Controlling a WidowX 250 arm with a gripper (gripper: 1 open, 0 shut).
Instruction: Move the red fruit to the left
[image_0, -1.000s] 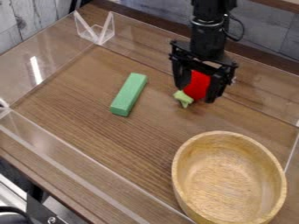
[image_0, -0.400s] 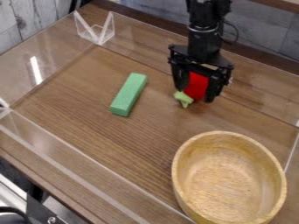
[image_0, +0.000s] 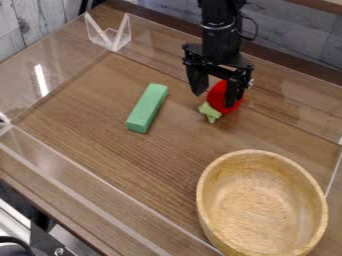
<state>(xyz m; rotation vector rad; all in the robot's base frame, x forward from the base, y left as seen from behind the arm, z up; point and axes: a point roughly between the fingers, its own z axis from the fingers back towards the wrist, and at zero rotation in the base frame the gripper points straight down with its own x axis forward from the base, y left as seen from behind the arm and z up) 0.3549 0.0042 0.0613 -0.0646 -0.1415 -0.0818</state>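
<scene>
While the tool hangs fingers-down over the tabletop, its black fingers are shifted left of the red fruit, the right one in front of it and the left one clear of it. Fruit sits low at the tabletop, red body behind the right finger, green leafy cap poking out toward the front-left. Green block lies well apart to the left. Wooden bowl sits near the front-right corner, clear of both.
</scene>
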